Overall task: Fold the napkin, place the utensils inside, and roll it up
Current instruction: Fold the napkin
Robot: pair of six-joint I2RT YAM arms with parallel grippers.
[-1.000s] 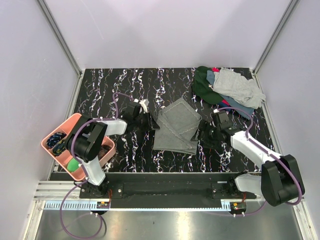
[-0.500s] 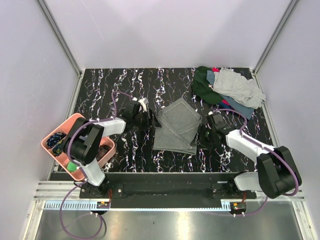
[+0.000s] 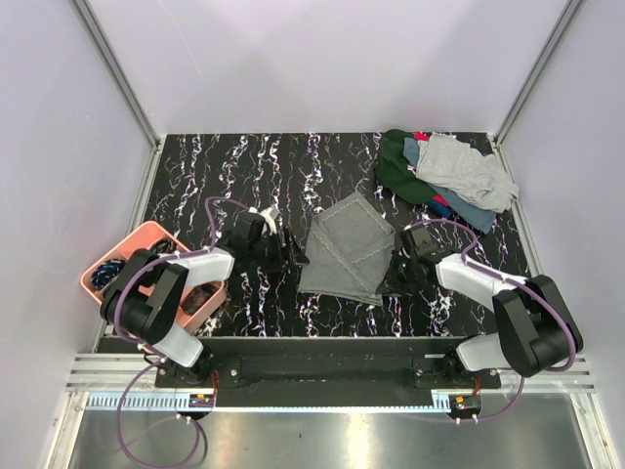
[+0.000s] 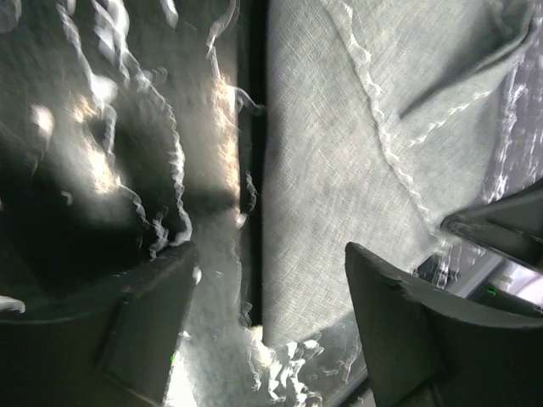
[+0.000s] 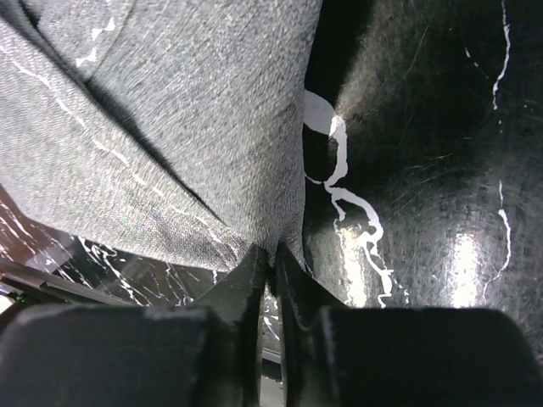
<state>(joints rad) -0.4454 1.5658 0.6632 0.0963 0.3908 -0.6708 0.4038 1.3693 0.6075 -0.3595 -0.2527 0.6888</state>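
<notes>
The grey napkin (image 3: 344,252) lies partly folded in the middle of the black marbled table. My left gripper (image 3: 291,252) sits low at its left edge, jaws open; in the left wrist view the napkin (image 4: 339,153) lies flat between and beyond the fingers, with the gripper (image 4: 267,254) holding nothing. My right gripper (image 3: 391,277) is at the napkin's lower right corner. Seen from the right wrist, the gripper (image 5: 273,254) is shut on the napkin's (image 5: 170,110) edge, which is pinched between the fingertips. The utensils are out of view.
A heap of green, light-grey and blue cloths (image 3: 444,176) lies at the back right. A pink bin (image 3: 137,234) with dark items stands at the left edge, beside the left arm. Grey walls enclose the table on three sides.
My left gripper has opened and pulled back left off the napkin's edge. My right gripper has moved in to the napkin's right corner and shut on it.
</notes>
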